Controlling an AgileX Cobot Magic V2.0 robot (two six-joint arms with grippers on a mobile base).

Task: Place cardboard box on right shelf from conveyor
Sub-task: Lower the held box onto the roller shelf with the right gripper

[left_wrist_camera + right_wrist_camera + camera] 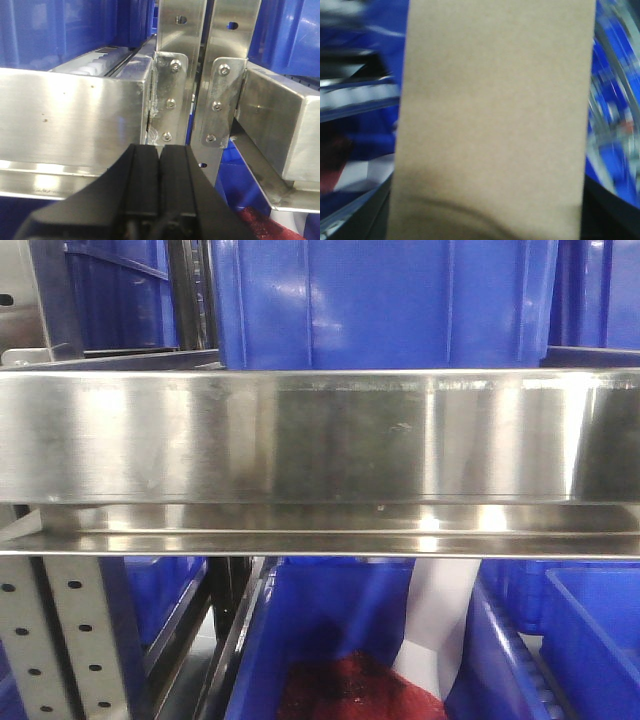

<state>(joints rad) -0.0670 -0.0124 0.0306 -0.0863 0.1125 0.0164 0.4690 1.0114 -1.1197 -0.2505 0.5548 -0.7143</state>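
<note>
The cardboard box [495, 115], plain tan, fills the middle of the blurred right wrist view. My right gripper [487, 212] is shut on it, with dark fingers [367, 215] showing at its lower left and lower right edges. The right shelf [320, 435] spans the front view as a broad shiny steel lip, close to the camera. My left gripper [160, 150] is shut with nothing between its black fingers. It sits just before the steel uprights [180, 50], beside a shelf beam [75, 120]. The conveyor is out of view, and neither gripper shows in the front view.
Blue plastic bins [385, 300] stand on the shelf above the lip. Below it is another blue bin [330, 620] holding something red [350, 690] and a white strip [440, 620]. A perforated grey upright [50, 640] rises at the lower left.
</note>
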